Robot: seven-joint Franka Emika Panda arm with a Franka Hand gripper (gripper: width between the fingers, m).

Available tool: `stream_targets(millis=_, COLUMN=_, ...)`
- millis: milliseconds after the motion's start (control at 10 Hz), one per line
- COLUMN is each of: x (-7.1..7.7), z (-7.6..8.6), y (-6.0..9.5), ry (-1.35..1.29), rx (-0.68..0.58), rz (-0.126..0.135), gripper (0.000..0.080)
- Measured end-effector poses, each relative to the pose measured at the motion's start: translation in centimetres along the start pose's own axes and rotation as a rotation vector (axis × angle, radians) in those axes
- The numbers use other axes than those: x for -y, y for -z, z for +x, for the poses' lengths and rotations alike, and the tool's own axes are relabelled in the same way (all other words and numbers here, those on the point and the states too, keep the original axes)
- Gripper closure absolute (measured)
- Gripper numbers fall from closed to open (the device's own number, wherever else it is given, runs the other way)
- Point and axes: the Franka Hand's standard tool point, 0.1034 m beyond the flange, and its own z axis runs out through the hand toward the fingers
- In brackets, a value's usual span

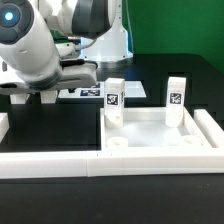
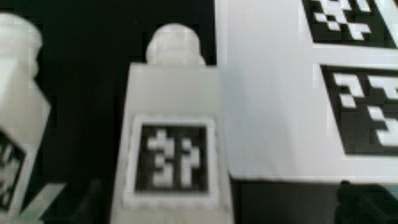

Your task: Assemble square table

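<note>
The square table top (image 1: 150,135) lies on the black table at the exterior view's right, with two legs (image 1: 113,97) (image 1: 176,95) standing upright in its far corner sockets. My gripper (image 1: 33,97) hangs low over the table at the exterior view's left. In the wrist view a third white leg (image 2: 175,130) with a black-and-white tag lies lengthwise under my gripper (image 2: 187,212). The dark fingers stand apart on either side of it and look open. A fourth leg (image 2: 18,85) lies beside it. Both loose legs are partly hidden behind the hand in the exterior view.
The marker board (image 1: 90,93) (image 2: 338,80) lies just beside the loose legs. Long white L-shaped rails (image 1: 100,160) run along the front and round the table top's right side (image 1: 210,130). The arm's base stands at the back.
</note>
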Motion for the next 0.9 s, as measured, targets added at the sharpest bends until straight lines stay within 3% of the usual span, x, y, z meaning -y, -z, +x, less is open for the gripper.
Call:
stream_targets(millis=100, x=0.13, z=-0.36, y=-0.84, ry=0.001, rx=0.012, rz=0.003, gripper=0.0151)
stream_targets(millis=300, x=0.32, z=-0.32, y=-1.09, ry=0.005, rx=0.012, rz=0.0, gripper=0.0151)
stream_targets(millis=400, x=0.32, z=-0.33, y=-1.1, ry=0.005, rx=0.012, rz=0.0, gripper=0.0276)
stream_targets(millis=500, x=0.32, z=-0.32, y=-1.1, ry=0.005, rx=0.012, rz=0.0, gripper=0.0276)
stream_targets(millis=700, x=0.34, z=-0.32, y=-1.09, ry=0.006, rx=0.012, rz=-0.001, gripper=0.0521)
stream_targets(millis=900, x=0.35, z=-0.31, y=-1.09, ry=0.006, rx=0.012, rz=-0.001, gripper=0.052)
